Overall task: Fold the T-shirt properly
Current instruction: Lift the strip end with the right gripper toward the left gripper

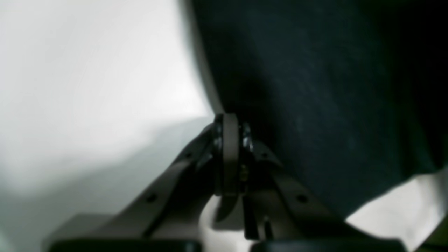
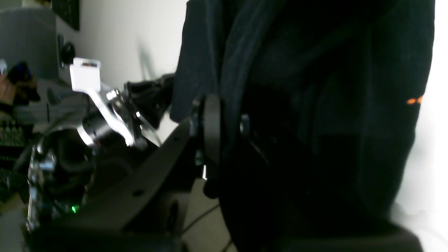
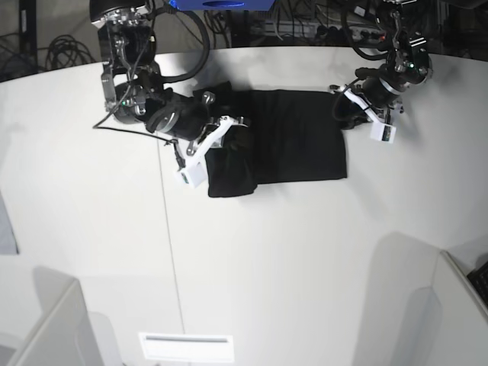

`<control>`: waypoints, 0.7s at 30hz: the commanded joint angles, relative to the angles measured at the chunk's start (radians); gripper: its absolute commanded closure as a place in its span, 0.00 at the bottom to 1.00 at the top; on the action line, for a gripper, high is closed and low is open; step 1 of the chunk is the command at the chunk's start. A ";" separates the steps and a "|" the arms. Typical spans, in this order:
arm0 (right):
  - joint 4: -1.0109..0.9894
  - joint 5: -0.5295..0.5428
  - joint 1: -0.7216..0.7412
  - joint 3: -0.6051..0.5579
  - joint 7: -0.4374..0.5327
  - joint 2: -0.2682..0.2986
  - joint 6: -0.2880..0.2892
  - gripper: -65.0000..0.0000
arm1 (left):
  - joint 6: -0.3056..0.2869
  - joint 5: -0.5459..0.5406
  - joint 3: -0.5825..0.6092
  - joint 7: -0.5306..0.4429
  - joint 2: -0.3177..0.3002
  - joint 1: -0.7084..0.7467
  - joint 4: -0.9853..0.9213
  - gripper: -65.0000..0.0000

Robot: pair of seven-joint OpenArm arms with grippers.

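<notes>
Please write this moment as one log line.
T-shirt: lifted, partly folded | left gripper: shut on T-shirt | right gripper: shut on T-shirt

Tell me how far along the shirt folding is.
Partly done: the T-shirt is held up over the table as a dark rectangle, sleeves no longer showing. In hand: the right gripper and left gripper each pinch an opposite edge. Left: more folds; one end still hangs lower and uneven.
</notes>
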 commanded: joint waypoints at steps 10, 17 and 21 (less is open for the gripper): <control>0.014 0.017 0.074 -0.117 0.052 -0.003 -0.065 1.00 | 0.006 0.028 0.001 0.041 0.013 0.014 0.004 1.00; 0.013 0.017 0.119 -0.219 0.102 -0.004 -0.148 1.00 | 0.006 0.028 -0.013 0.041 0.010 0.016 0.004 1.00; -0.046 0.017 0.147 -0.242 0.142 -0.003 -0.151 1.00 | 0.006 0.028 -0.014 0.041 -0.007 0.018 0.006 1.00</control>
